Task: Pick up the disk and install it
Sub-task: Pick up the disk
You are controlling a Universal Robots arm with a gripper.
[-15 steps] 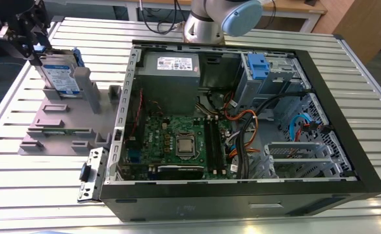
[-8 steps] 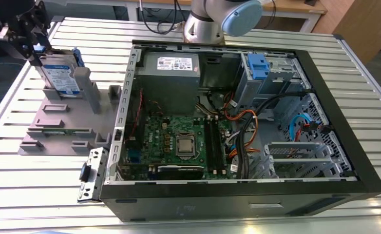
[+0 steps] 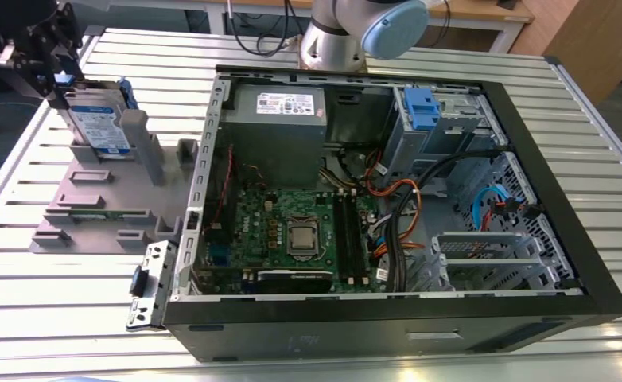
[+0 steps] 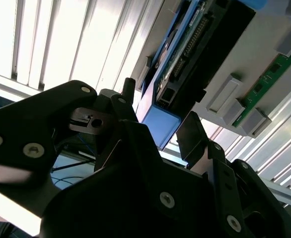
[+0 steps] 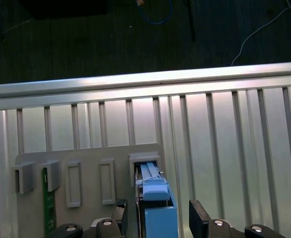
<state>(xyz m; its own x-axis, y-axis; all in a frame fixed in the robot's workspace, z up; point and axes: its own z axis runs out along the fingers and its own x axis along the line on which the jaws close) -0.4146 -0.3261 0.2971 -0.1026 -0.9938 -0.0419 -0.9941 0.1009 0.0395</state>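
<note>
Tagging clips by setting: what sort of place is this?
Likely a robotics lab bench for computer assembly: an opened desktop tower on a slotted aluminium table, beside a grey fixture holding the disk.

Exterior view sits high, angled down over the whole slatted table (image 3: 35, 302) and open computer case (image 3: 396, 199). First wrist view stares straight down on the grey holder (image 5: 88, 153); second wrist view hugs the gripper (image 4: 160, 106), super close. All three catch the disk (image 3: 99, 127).
</note>
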